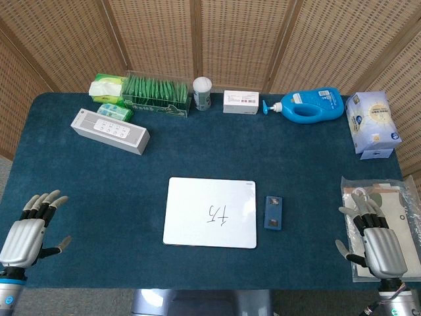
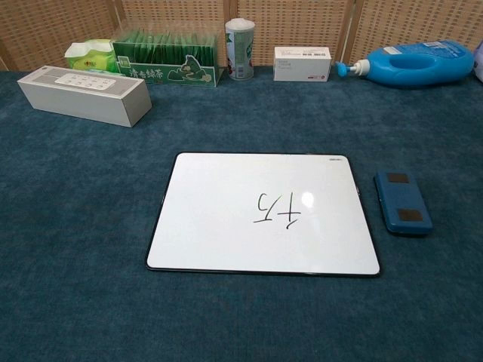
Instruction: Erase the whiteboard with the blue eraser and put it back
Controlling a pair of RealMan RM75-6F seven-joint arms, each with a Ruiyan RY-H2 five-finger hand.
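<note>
A white whiteboard (image 1: 210, 212) (image 2: 264, 213) lies flat at the middle of the blue table, with dark handwritten marks (image 1: 218, 214) (image 2: 276, 209) near its centre. Just right of it lies the blue eraser (image 1: 274, 212) (image 2: 403, 201), flat, with two dark patches on top. My left hand (image 1: 29, 229) hovers at the front left corner, fingers apart and holding nothing. At the front right, my right hand (image 1: 375, 237) is likewise open and empty, hovering over a plastic bag. Both hands are far from the board and eraser; the chest view shows neither hand.
Along the back edge stand a white power strip box (image 1: 110, 130), green tissue packs (image 1: 109, 87), a green-filled clear box (image 1: 158, 95), a white can (image 1: 202, 93), a small white carton (image 1: 241, 102), a blue detergent bottle (image 1: 309, 105) and a tissue pack (image 1: 372, 123). A clear plastic bag (image 1: 395, 197) lies front right.
</note>
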